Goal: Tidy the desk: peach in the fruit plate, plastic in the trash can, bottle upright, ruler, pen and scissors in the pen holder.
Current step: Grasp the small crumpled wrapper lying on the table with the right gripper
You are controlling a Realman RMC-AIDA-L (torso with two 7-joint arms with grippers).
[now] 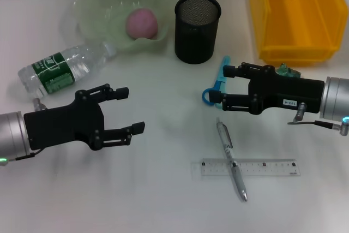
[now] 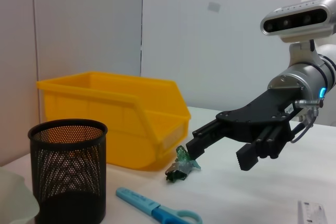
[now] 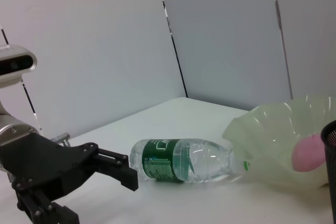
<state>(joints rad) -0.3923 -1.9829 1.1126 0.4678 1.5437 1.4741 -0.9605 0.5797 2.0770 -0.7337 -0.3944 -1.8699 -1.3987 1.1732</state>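
Right gripper (image 1: 224, 87) is hovering spread over the blue-handled scissors (image 1: 214, 89); left gripper (image 1: 130, 111) is gaping beside the clear ribbed bottle (image 1: 64, 69) lying down. Pink peach (image 1: 142, 24) is sitting in the wavy green plate (image 1: 92, 4).

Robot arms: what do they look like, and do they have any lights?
Both arms are silver tubes ending in black grippers with jointed metal jaws. The right gripper carries a small white label, a thin cable and a blue light. The left gripper has a green light at its wrist.

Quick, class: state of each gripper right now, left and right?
Left gripper: open, holding nothing, beside the lying bottle.
Right gripper: open, empty, over the scissors.
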